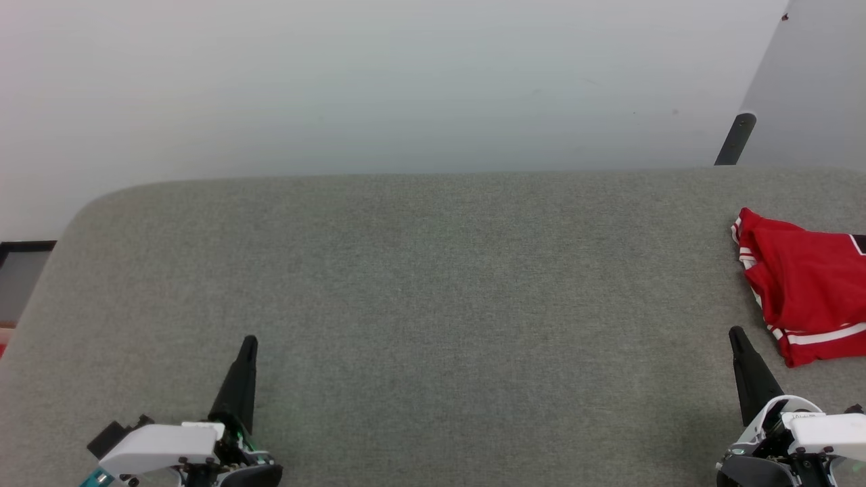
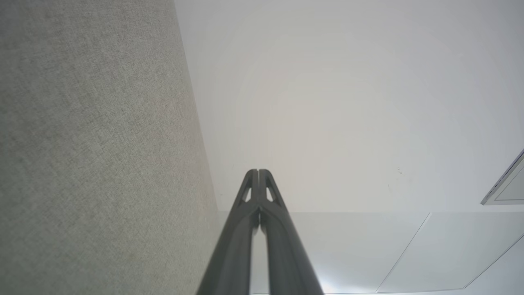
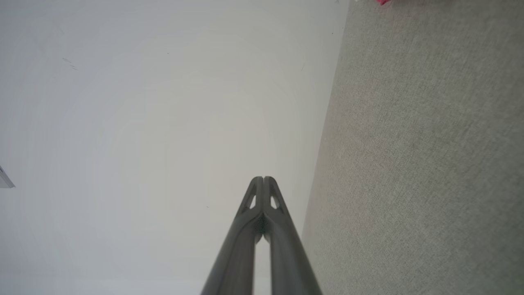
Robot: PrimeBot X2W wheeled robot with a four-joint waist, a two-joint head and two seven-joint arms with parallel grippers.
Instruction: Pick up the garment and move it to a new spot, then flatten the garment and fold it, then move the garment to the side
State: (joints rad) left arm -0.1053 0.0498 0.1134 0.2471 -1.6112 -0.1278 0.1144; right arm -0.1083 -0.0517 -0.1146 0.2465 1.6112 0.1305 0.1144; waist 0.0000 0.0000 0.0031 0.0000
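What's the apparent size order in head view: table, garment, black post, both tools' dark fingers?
1. table, by far.
2. garment, though cropped at the frame edge.
3. left tool and right tool fingers: alike, unranked.
4. black post, smallest.

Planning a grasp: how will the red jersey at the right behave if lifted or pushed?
The garment lies in soft folds, so it is probably floppy and would drape open if lifted by one point. It looks thin, so likely light. On the textured grey table cover, a push would probably bunch it rather than slide it.
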